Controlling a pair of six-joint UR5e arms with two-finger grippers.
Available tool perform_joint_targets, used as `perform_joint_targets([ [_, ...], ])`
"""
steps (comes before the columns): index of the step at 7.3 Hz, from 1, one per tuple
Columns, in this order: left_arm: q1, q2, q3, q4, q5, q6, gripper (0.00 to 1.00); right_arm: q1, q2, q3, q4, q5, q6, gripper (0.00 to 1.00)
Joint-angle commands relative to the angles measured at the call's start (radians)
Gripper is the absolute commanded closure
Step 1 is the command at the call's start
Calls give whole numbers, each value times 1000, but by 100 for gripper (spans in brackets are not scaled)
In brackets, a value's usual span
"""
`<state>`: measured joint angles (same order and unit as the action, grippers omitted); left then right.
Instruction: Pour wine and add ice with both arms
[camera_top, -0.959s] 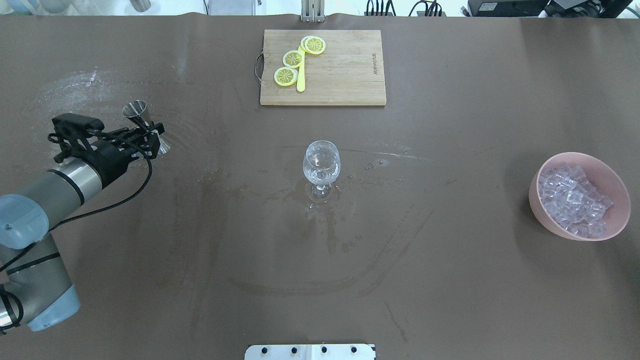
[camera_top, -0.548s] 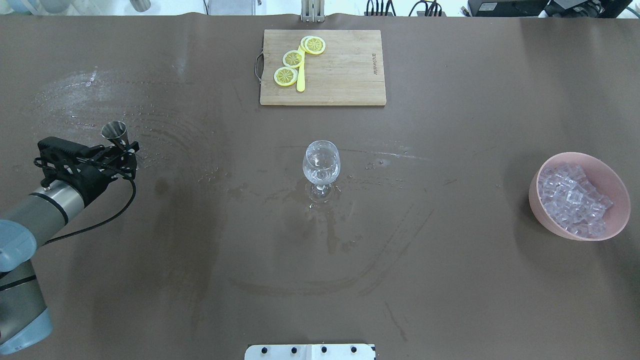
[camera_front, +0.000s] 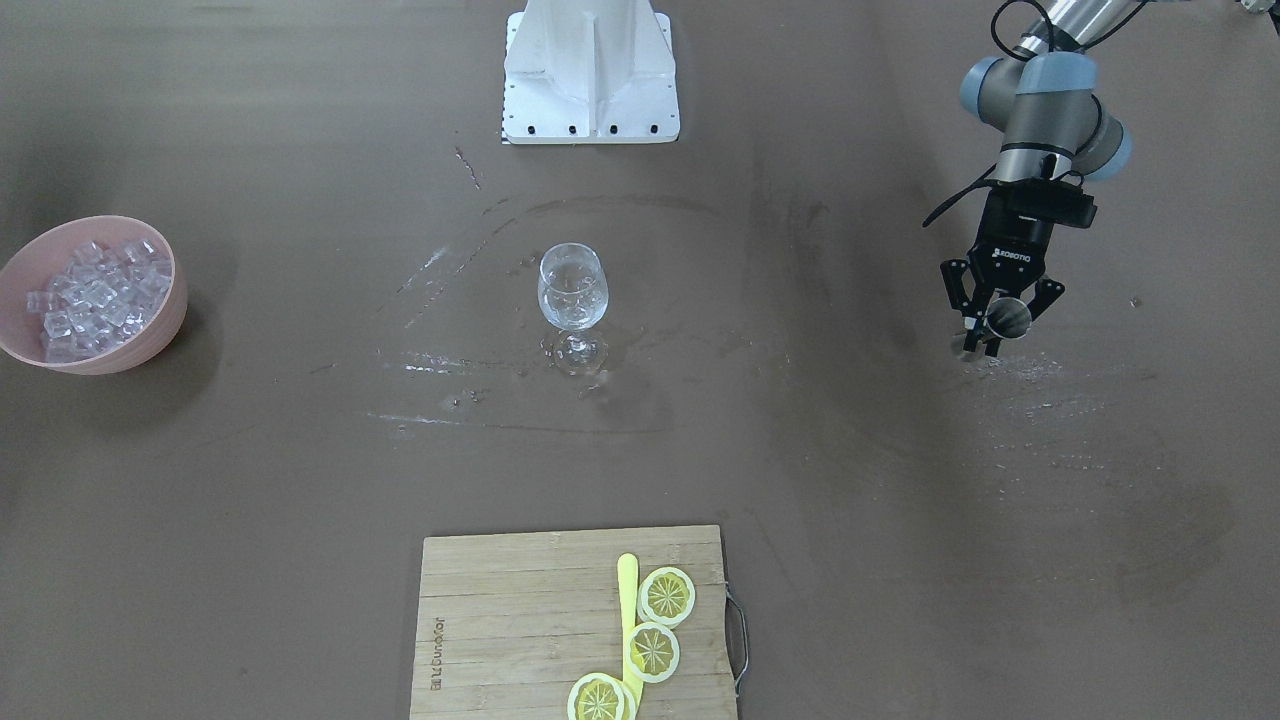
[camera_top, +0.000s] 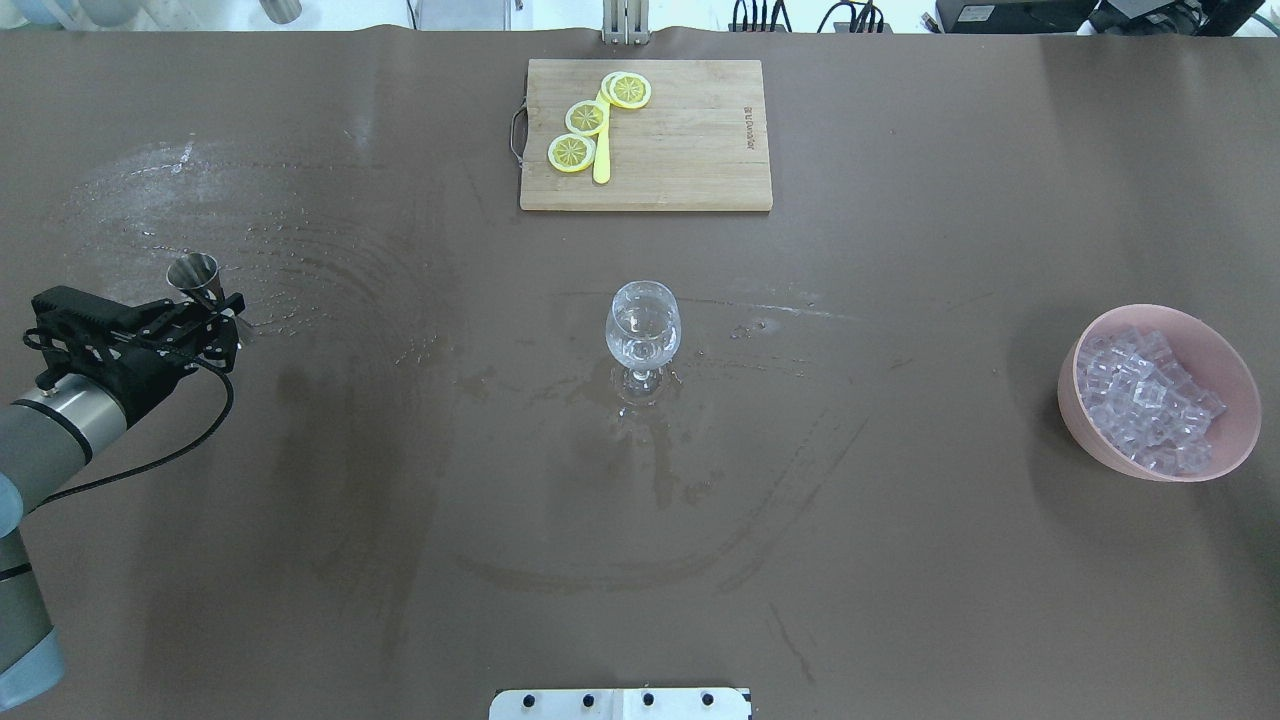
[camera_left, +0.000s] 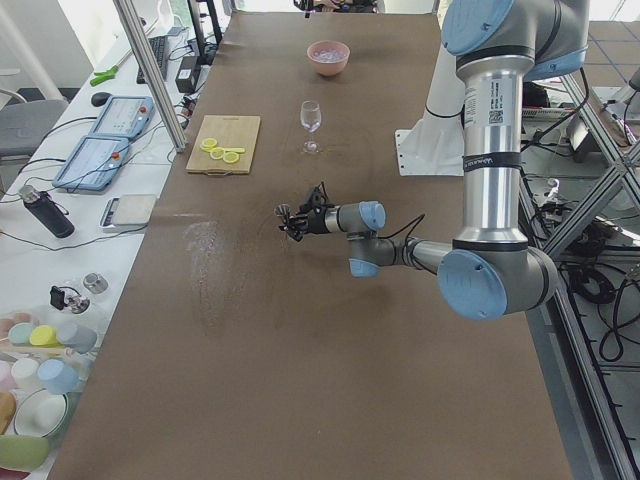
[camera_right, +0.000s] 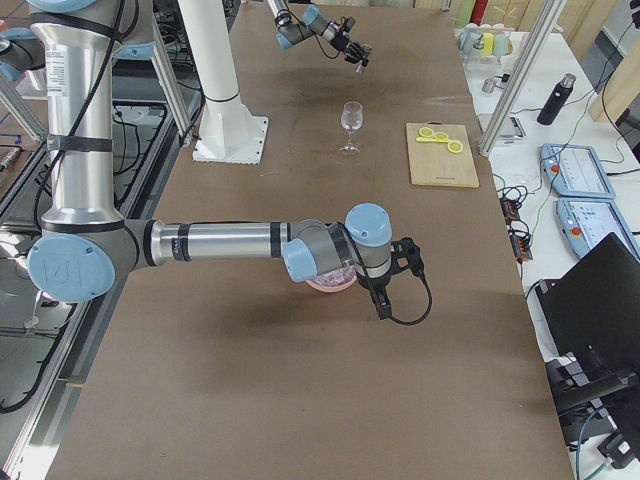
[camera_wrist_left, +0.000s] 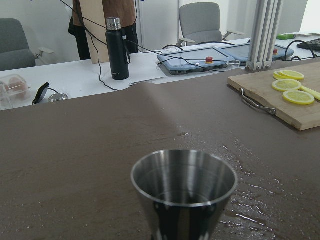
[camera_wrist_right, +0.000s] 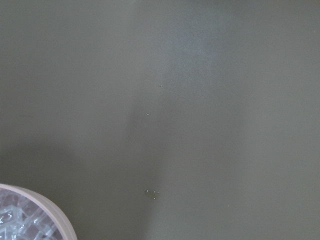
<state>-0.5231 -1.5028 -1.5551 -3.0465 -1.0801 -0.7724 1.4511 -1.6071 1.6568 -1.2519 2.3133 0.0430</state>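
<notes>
My left gripper is shut on a small steel jigger and holds it upright low over a wet patch at the table's left; both also show in the front view, gripper and jigger. The jigger's open mouth shows at the lower middle of the left wrist view. The wine glass stands mid-table with clear liquid in it. The ice lies in a pink bowl at the right. My right gripper hangs beside the bowl, seen only in the exterior right view; it is open.
A wooden cutting board with four lemon slices and a yellow knife lies at the far middle. Water streaks surround the glass and the left side. The white robot base is at the near edge. The bowl's rim shows in the right wrist view.
My left arm has drawn back to the left and toward the robot, carrying the jigger with it. The glass, bowl and board have not moved.
</notes>
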Motion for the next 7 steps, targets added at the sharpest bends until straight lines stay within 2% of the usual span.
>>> perform_joint_targets([
  [1, -32, -10, 74, -69, -7, 15, 100, 0, 1, 0, 0, 0, 0, 0],
  [3, -41, -16, 99, -78, -11, 74, 100, 0, 1, 0, 0, 0, 0, 0],
  [7, -40, -49, 116, -92, -50, 64, 100, 0, 1, -2, -1, 0, -2, 0],
])
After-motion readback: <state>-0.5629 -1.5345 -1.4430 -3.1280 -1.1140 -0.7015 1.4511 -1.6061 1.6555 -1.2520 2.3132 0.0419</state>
